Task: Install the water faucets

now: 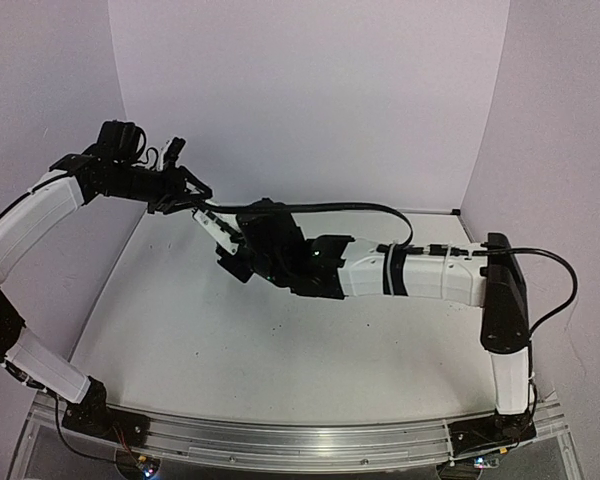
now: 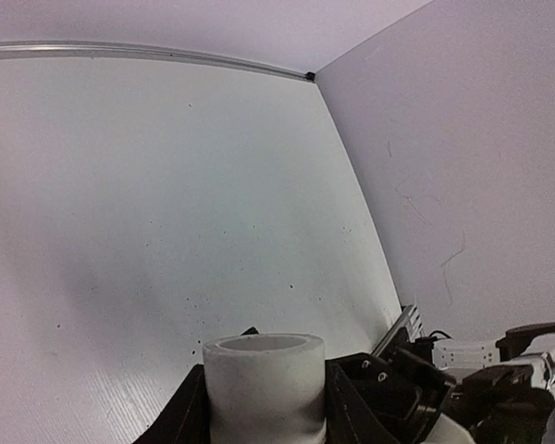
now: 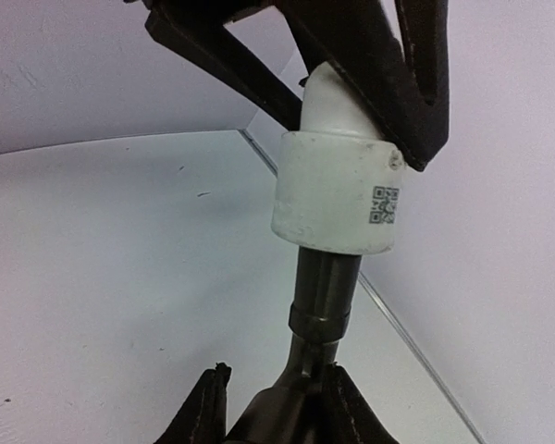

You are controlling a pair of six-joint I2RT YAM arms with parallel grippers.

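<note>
your left gripper [image 2: 264,413] grips white plastic cylinder fitting [image 2: 264,370] | right gripper [image 3: 276,412] clamps thin black faucet piece [image 3: 322,296] — any tilt could jam it

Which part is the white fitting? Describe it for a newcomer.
Above the left half of the table, the two grippers meet. The white fitting is the short plastic cylinder in the left gripper, a black stem running from it into the right gripper. Only it is white between dark fingers, with a small square code sticker.
</note>
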